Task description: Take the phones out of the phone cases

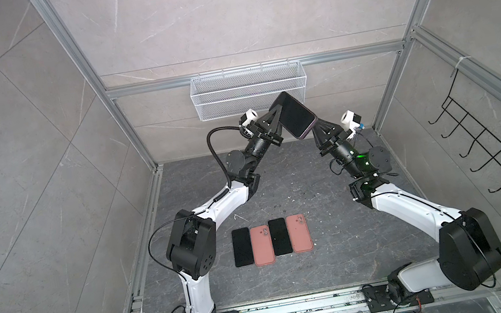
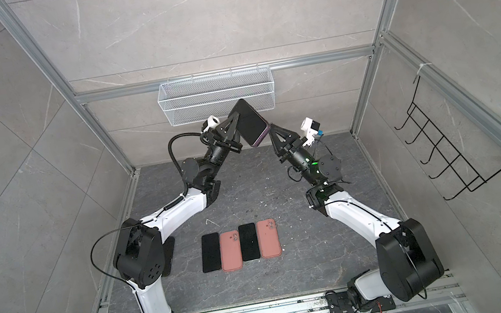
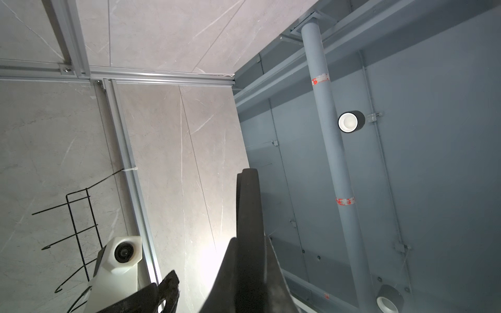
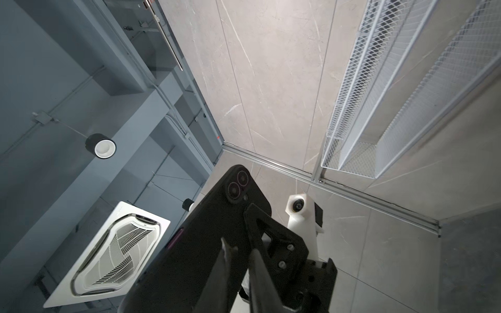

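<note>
Phone (image 1: 295, 115) and phone case (image 4: 211, 216) are together, held up in the air between my two arms in front of the white mesh basket (image 1: 248, 90), screen towards the top views and well above the table (image 1: 327, 254). My left gripper (image 1: 279, 109) is closed tight on the lower-left long edge of the phone, and the left wrist view shows that thin dark edge (image 3: 246, 195) standing up out of the pinch. My right gripper (image 1: 315, 123) meets the lower corner, where a sliver of purplish rim shows. Its fingers (image 4: 219, 271) stand a little apart against the back of the case, but I cannot tell whether they have any of that rim between them or only rest on it. I judge this to be the peeling step, with the case not yet off. Next, I need a sure hold on the rim at that corner, then a pull away from the screen while my left keeps firm, since a slip at this height would drop everything. Down on the table lie two bare black phones (image 1: 242, 247) and two pink cases (image 1: 262, 245) in a row.
</note>
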You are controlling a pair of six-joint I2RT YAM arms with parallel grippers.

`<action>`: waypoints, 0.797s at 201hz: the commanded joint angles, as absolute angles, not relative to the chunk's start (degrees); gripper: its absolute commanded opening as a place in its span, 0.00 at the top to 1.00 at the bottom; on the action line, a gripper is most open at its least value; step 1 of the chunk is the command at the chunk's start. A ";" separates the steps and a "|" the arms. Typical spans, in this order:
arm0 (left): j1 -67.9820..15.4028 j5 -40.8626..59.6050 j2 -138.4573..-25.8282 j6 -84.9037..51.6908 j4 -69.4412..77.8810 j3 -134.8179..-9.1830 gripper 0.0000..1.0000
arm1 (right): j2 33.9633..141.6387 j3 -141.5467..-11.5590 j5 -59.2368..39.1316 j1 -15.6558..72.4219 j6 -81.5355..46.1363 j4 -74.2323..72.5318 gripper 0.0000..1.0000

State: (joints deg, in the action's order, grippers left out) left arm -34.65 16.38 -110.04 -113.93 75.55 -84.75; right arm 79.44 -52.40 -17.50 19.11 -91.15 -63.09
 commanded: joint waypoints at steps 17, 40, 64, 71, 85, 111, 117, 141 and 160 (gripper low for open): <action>-32.84 15.16 -101.86 -108.90 74.38 -77.96 1.00 | 66.39 -47.43 -20.56 17.67 -80.44 -46.01 0.45; -32.53 16.23 -96.24 -103.52 64.20 -74.26 1.00 | 60.53 -48.24 -23.72 17.84 -74.00 -36.15 0.38; -32.65 16.12 -93.61 -101.13 58.42 -72.66 1.00 | 58.54 -51.62 -25.65 18.73 -69.62 -24.87 0.38; -32.68 15.85 -93.73 -101.50 59.24 -72.49 1.00 | 58.60 -52.34 -25.98 19.13 -68.97 -22.87 0.38; -32.69 15.73 -94.21 -102.35 60.24 -72.42 1.00 | 59.42 -52.86 -26.71 19.68 -69.19 -21.64 0.39; -33.45 15.94 -94.31 -102.14 59.77 -72.75 1.00 | 61.15 -52.28 -27.21 20.61 -70.19 -23.83 0.39; -33.51 15.91 -94.31 -102.08 59.77 -72.64 1.00 | 61.51 -52.00 -27.29 20.74 -70.63 -24.81 0.40; -33.60 15.74 -93.87 -101.85 59.45 -71.97 1.00 | 62.42 -51.81 -28.12 21.30 -71.76 -27.86 0.40; -33.71 15.72 -93.78 -101.65 59.50 -71.94 1.00 | 62.51 -51.99 -27.86 21.93 -71.14 -27.31 0.41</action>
